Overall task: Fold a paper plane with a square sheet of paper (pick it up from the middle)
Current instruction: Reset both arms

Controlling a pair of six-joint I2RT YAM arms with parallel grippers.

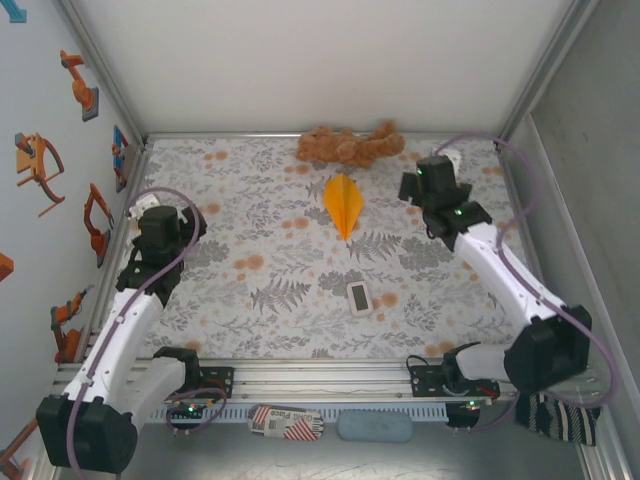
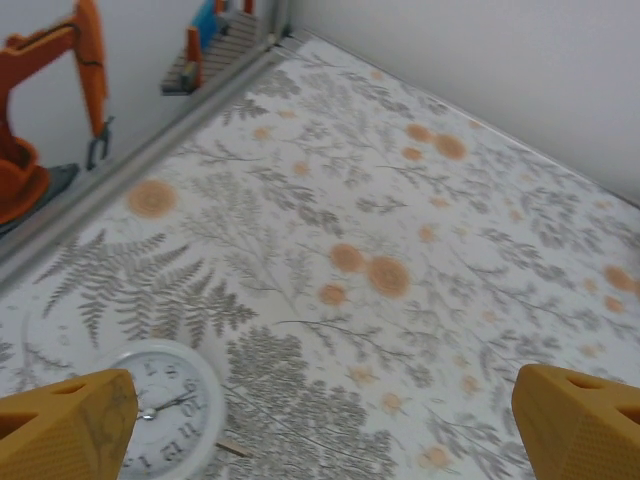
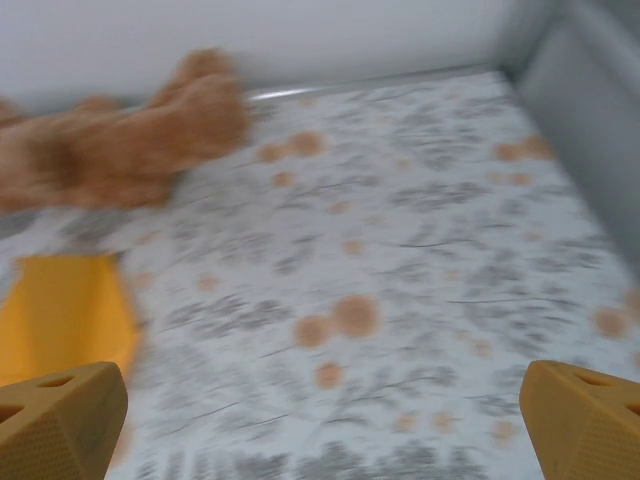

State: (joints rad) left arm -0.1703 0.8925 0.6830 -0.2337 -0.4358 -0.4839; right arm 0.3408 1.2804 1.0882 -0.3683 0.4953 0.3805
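Note:
The orange paper plane (image 1: 343, 203), a narrow pointed dart with a centre crease, lies flat on the floral table just in front of the plush toy, its tip toward the near edge. In the blurred right wrist view its wide end (image 3: 62, 315) shows at the left edge. My right gripper (image 1: 432, 182) hangs to the right of the plane and apart from it, open, with bare table between its yellow fingertips (image 3: 60, 420). At the left side of the table my left gripper (image 1: 160, 212) is open too, its yellow fingertips (image 2: 70, 425) spread wide over cloth with a white clock by the left one.
A brown plush toy (image 1: 350, 146) lies against the back wall. A small white rectangular device (image 1: 359, 297) sits near the table's middle front. A white clock (image 2: 160, 410) lies under my left gripper (image 2: 325, 430). Walls enclose the table on three sides.

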